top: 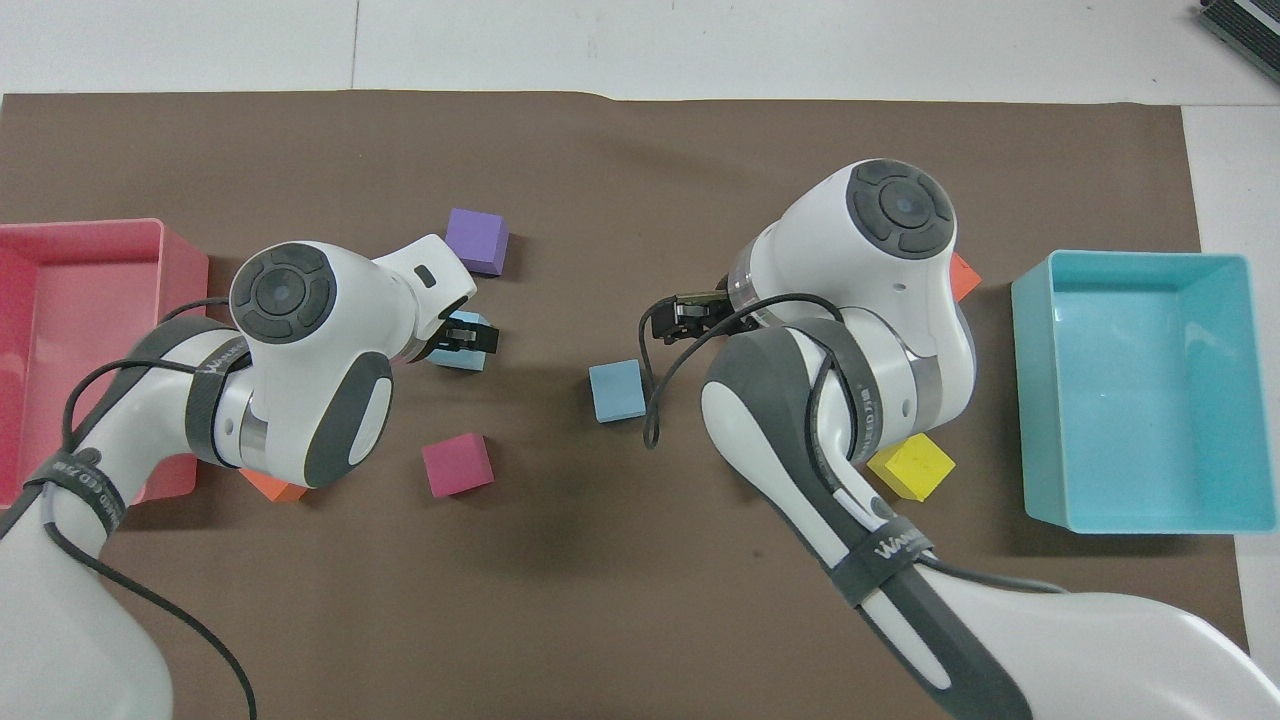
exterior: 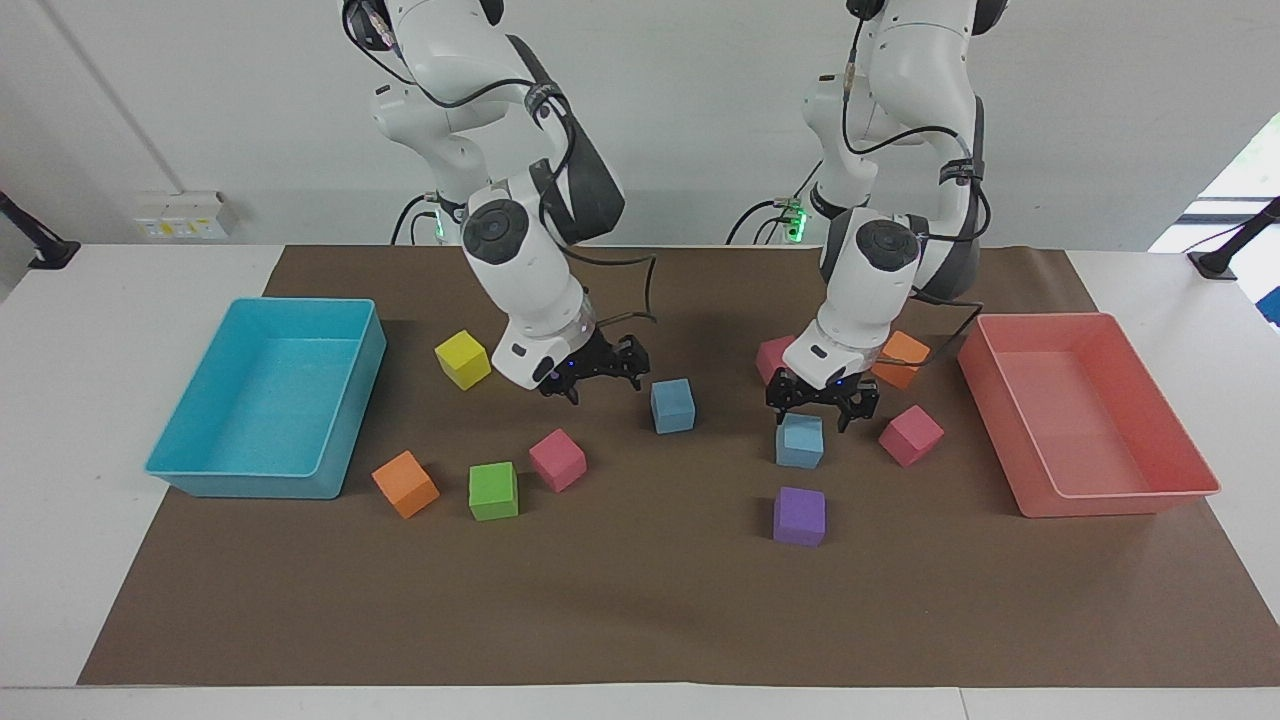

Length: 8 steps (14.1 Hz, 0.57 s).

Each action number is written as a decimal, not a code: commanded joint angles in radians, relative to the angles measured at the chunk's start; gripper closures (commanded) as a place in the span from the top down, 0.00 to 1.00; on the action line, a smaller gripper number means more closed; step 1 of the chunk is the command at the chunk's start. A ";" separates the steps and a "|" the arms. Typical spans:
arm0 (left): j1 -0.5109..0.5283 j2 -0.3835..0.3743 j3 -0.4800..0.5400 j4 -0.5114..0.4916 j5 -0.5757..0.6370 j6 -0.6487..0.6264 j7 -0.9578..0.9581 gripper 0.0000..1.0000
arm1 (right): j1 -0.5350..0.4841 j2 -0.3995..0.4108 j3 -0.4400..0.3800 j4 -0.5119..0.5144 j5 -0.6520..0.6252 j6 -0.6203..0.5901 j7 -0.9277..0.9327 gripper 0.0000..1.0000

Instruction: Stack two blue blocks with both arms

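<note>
Presumably light, soft foam: both blue blocks point(exterior: 673, 405) point(exterior: 800, 441) sit apart; take flat side faces. Left gripper point(exterior: 821, 400), right gripper point(exterior: 598, 372): jaws open, empty.

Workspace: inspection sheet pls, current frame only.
Surface: brown mat on a white table.
Job's things: two blue blocks apart on the mat, unstacked: one mid-mat, one toward the left arm's end.
Clutter: purple cube, green cube, yellow cube, pink and orange cubes; cyan tray and pink tray at the ends.
Grippers: left gripper open, just over the second blue block; right gripper open, beside the mid-mat block, holding nothing.
Cables: black cable looped at each wrist.
Surroundings: white wall, wall sockets.
</note>
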 commanded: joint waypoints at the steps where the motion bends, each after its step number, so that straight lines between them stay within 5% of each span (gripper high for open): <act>1: -0.023 0.024 0.015 -0.007 -0.001 0.050 -0.032 1.00 | -0.054 -0.013 0.011 -0.059 0.134 -0.005 -0.120 1.00; 4: -0.017 0.026 0.015 -0.009 -0.001 0.056 -0.031 1.00 | -0.060 -0.005 0.011 -0.094 0.257 0.009 -0.183 0.96; 6: -0.019 0.050 0.015 -0.007 -0.003 0.068 -0.031 1.00 | -0.075 -0.005 0.011 -0.114 0.311 0.009 -0.211 0.78; 8: -0.023 0.090 0.015 -0.007 -0.001 0.100 -0.035 1.00 | -0.081 -0.005 0.011 -0.147 0.377 0.012 -0.257 0.49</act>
